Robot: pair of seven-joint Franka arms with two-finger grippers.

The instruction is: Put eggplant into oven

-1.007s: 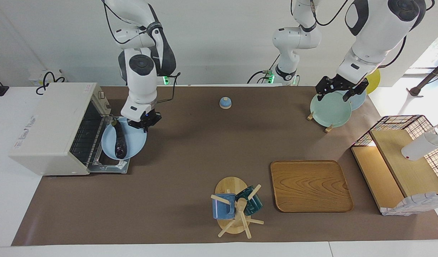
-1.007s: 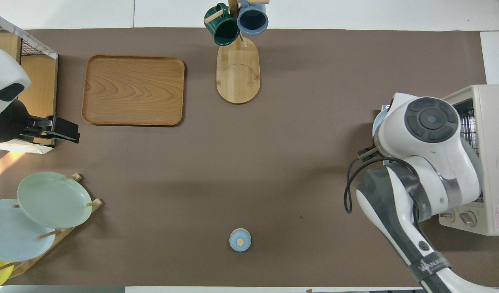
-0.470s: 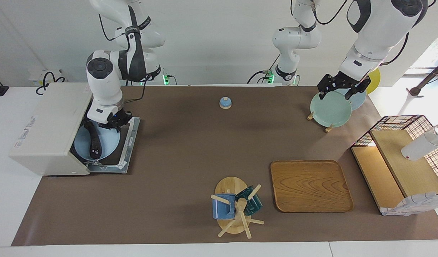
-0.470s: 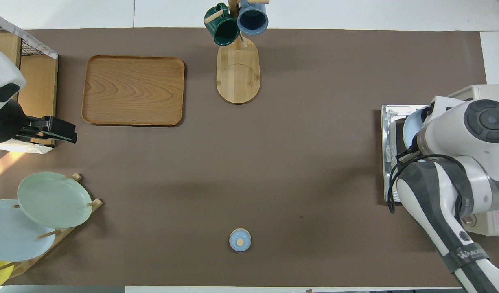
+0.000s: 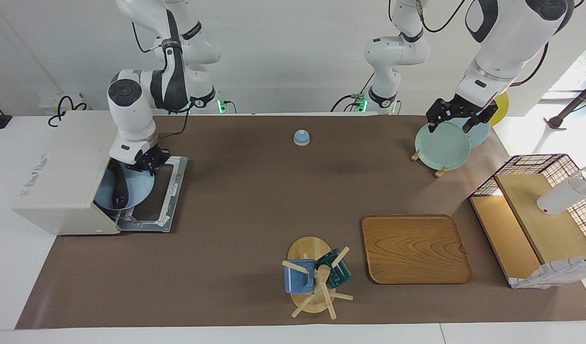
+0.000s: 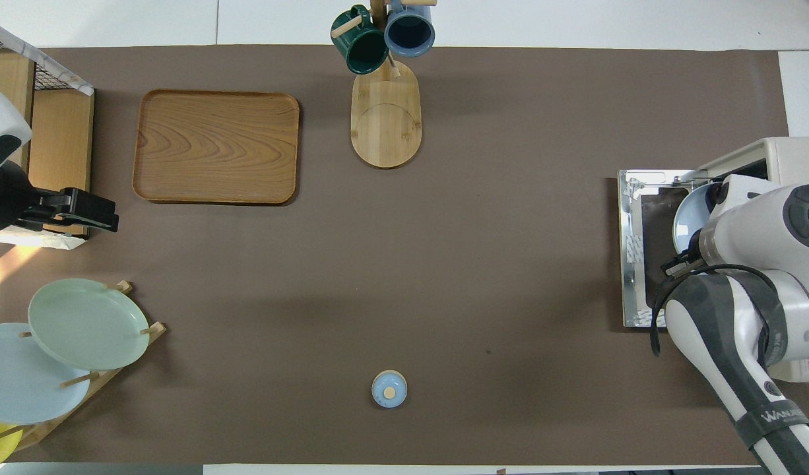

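Eggplant [image 5: 118, 188] on a pale blue plate [image 5: 139, 191] half inside the open oven [image 5: 63, 167] mouth, over the dropped door [image 5: 171, 191], right gripper [image 5: 145, 165] at the plate's rim, its jaws' state unclear, left gripper [image 5: 458, 117] jaws apart over the plate rack [image 5: 441, 143], waiting.

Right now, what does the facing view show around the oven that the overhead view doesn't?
Only the facing view shows most of the eggplant lying on the blue plate, partly inside the oven, with the right gripper at the plate's rim. Neither view shows the oven's knobs, hidden by the right arm. Both share the lowered oven door, the plate's edge, and the left gripper waiting, open, over the plate rack.
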